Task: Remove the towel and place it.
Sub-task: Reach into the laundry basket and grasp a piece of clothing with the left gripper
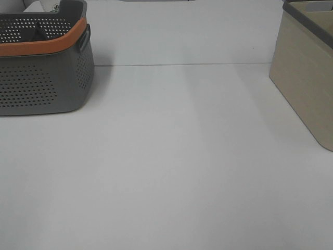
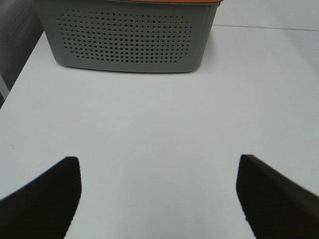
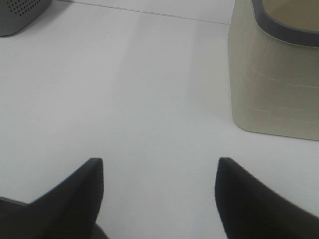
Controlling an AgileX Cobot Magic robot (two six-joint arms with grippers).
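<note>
A grey perforated basket with an orange rim stands at the back left of the white table. A dark shape lies inside it, which looks like the towel, mostly hidden by the rim. Neither gripper shows in the exterior high view. In the left wrist view my left gripper is open and empty above bare table, facing the basket's side and well short of it. In the right wrist view my right gripper is open and empty above the table.
A beige bin with a dark grey rim stands at the right edge of the table; it also shows in the right wrist view. A corner of the basket shows there too. A seam runs across the back of the table.
</note>
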